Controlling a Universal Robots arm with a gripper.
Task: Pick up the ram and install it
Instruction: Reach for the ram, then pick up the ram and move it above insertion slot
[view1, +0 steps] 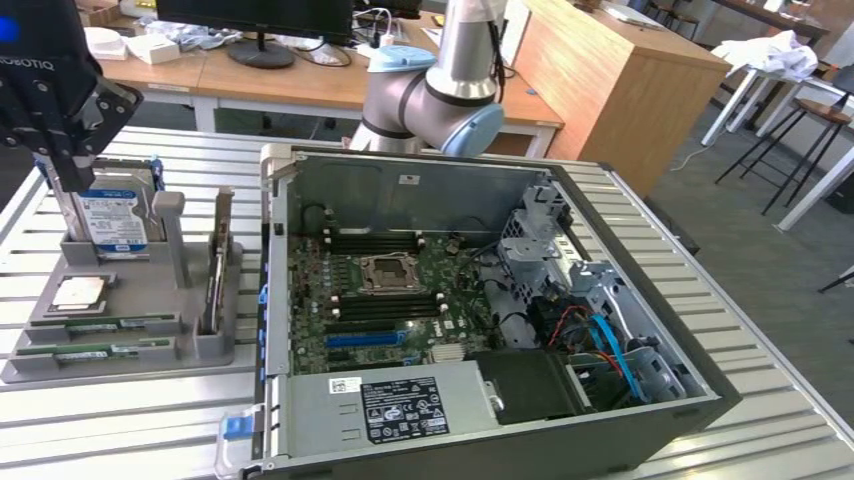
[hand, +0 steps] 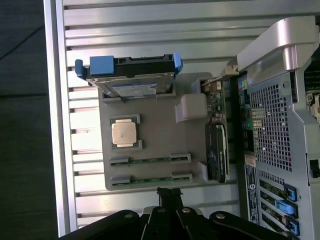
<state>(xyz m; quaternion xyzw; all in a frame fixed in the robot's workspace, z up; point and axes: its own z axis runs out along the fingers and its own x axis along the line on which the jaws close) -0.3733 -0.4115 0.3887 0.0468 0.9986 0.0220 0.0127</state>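
Observation:
Two ram sticks lie side by side in slots of the grey holder tray (view1: 200, 350), thin green boards with dark chips: one ram stick (view1: 104, 322) (hand: 150, 160) and a second ram stick (view1: 94, 350) (hand: 147, 179) beside it. My black gripper (view1: 60, 165) (hand: 169, 192) hangs above the tray, over the blue-labelled hard drive (view1: 114, 222) end in the exterior view. Its fingers are pressed together with nothing between them. In the wrist view the tips sit just past the tray edge nearest the second stick.
The tray also holds the upright hard drive (hand: 132, 82), a square silver processor (view1: 78, 292) (hand: 124, 134) and an upright expansion card (view1: 216, 270) (hand: 217, 150). The open computer case (view1: 641, 420) with its motherboard (view1: 380, 300) stands to the exterior view's right of the tray on a slatted metal table (view1: 120, 420).

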